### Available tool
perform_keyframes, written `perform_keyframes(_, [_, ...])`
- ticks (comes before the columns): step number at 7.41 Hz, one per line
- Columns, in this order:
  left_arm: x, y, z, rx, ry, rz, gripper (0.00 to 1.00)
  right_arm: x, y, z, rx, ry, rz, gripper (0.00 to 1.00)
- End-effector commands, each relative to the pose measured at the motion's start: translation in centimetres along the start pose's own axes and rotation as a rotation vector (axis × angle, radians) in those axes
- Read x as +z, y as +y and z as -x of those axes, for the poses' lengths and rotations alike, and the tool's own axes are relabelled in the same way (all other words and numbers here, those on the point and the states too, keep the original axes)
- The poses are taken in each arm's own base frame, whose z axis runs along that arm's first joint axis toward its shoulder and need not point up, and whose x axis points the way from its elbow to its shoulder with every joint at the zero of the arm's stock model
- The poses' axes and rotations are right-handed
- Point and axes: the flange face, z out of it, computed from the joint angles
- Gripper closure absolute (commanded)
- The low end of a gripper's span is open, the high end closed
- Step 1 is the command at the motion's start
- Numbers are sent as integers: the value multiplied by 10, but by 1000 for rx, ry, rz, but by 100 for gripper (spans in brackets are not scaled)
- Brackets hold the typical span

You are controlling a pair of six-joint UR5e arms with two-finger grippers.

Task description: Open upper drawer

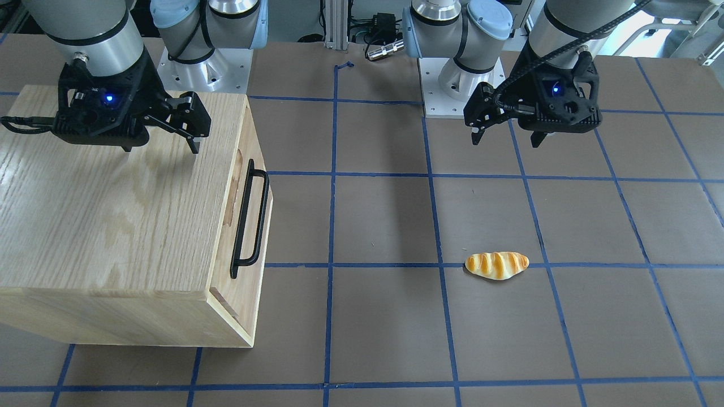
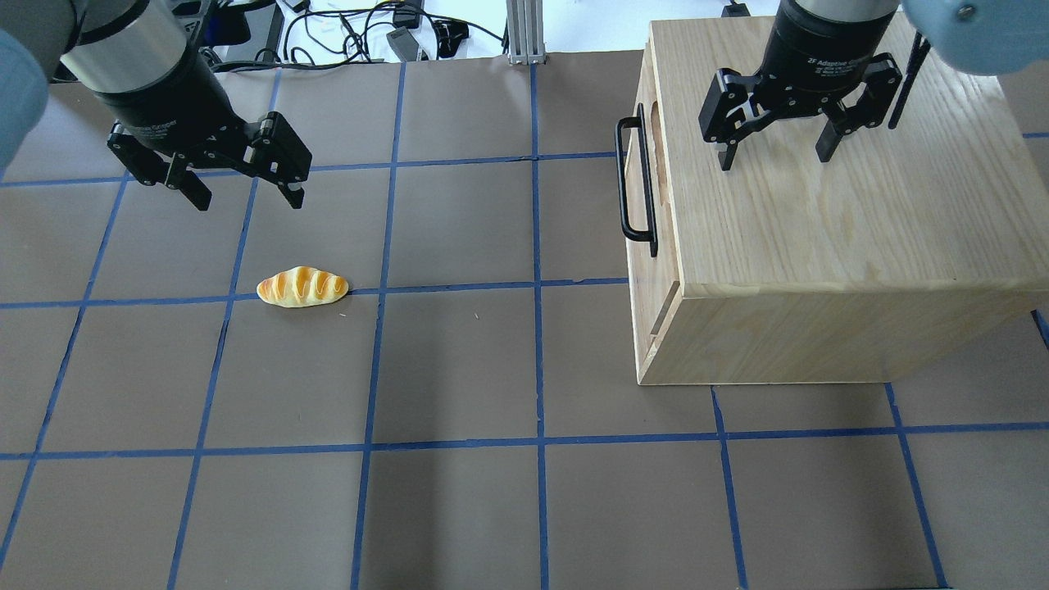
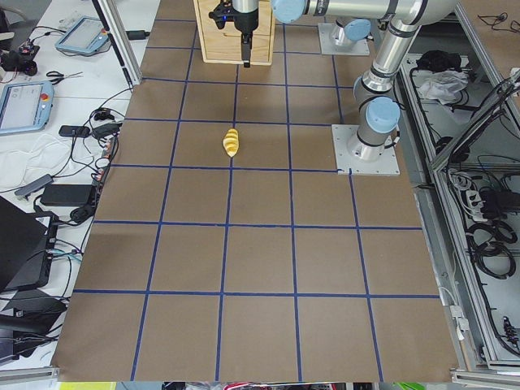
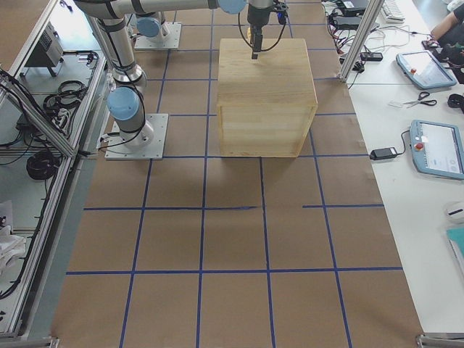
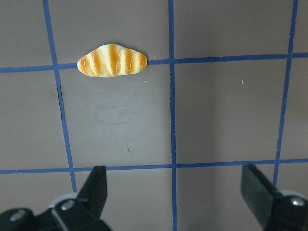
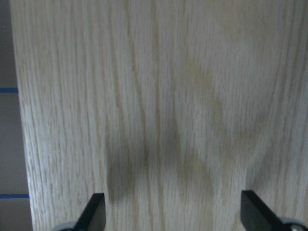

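Both open, empty: left gripper [image 2: 248, 201] afar, right gripper [image 2: 774, 160] over cabinet [image 2: 860, 229], above upper drawer [image 1: 232, 209].

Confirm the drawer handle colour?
Black bar handle on the pale-wood upper drawer; shows best in the overhead exterior view.

Matt oak-grain wooden cabinet [image 2: 836, 238], black metal handle [image 2: 636, 184], glossy bread roll [image 2: 302, 288].

A glazed bread roll [image 1: 496, 265] with pale stripes lies on the brown worktop [image 1: 384, 220], right across a blue tape line [image 1: 384, 264] of its grid, well apart from the oak-grain cabinet [image 1: 113, 226]. On the white side bench [image 4: 428, 210] lie a handheld screen unit [image 4: 437, 148] and scissors [image 4: 416, 103]
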Motion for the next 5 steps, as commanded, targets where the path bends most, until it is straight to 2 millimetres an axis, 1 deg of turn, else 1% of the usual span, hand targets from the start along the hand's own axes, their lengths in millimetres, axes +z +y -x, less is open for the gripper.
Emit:
perform_keyframes(1, [-1,-1,6,-9,0,3,0,0,0,0,1,0,0,0])
perform_keyframes(5, [-17,-1,6,-9,-4,-9,0,0,0,0,1,0,0,0])
